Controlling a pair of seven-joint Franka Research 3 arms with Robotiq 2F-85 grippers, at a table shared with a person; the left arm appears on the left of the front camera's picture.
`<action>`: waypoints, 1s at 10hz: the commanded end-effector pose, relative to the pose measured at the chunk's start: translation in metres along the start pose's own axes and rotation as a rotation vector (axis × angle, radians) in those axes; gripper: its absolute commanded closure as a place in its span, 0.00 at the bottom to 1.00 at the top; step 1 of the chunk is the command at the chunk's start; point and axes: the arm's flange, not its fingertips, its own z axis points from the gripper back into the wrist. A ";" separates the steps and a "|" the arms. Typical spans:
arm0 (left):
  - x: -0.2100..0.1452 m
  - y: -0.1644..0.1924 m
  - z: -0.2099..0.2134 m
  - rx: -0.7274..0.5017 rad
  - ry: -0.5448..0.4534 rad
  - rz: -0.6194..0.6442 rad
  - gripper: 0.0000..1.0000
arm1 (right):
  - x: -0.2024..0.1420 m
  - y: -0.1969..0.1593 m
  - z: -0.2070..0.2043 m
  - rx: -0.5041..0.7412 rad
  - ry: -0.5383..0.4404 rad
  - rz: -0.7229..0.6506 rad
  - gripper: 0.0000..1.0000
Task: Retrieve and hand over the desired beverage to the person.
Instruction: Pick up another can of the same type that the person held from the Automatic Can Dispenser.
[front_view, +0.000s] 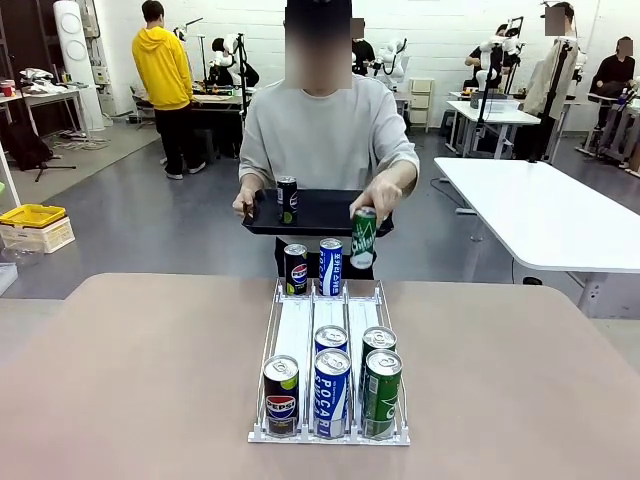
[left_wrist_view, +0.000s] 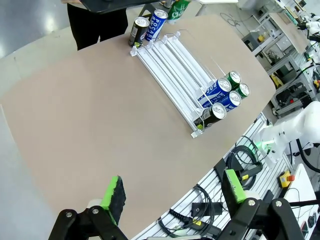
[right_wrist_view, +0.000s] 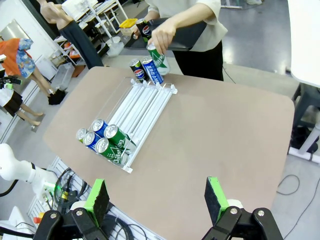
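Both grippers are hanging over the robot's edge of the table (front_view: 140, 380) with nothing between their pads. The left gripper (left_wrist_view: 173, 181) is showing its jaws spread wide, and the right gripper (right_wrist_view: 156, 182) is showing the same. The beverages are standing upright in a three-lane rack (front_view: 296, 330) lying along the table's centre line. Each can's long axis is therefore running vertically, and the lanes are running from the robot toward the person (front_view: 325, 130). At the robot's end, a Pepsi can (front_view: 281, 396) is occupying the left lane, a Pocari can (front_view: 332, 392) the middle and a green can (front_view: 381, 392) the right. The person is standing at the far side, supporting a black tray (front_view: 320, 215) and holding a hand-held green can (front_view: 364, 238) in one hand (front_view: 380, 198) near the far end of the right lane. Nothing is indicating which drink is desired. The rack is lying ahead of and between the two grippers, well apart from each. By this layout the left arm is sitting nearer the Pepsi lane and the right arm nearer the green lane. A sideways grasp across an upright can body is probably going to be needed.
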 end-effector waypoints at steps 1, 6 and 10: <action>-0.002 0.000 0.001 0.006 0.008 -0.005 0.00 | 0.000 0.000 0.000 0.000 0.000 0.000 0.00; -0.002 0.000 0.001 0.006 0.008 -0.005 0.00 | 0.066 0.101 -0.140 -0.185 0.397 -0.054 0.00; -0.002 0.000 0.001 0.006 0.008 -0.005 0.00 | 0.043 0.143 -0.274 -0.536 0.420 -0.185 0.00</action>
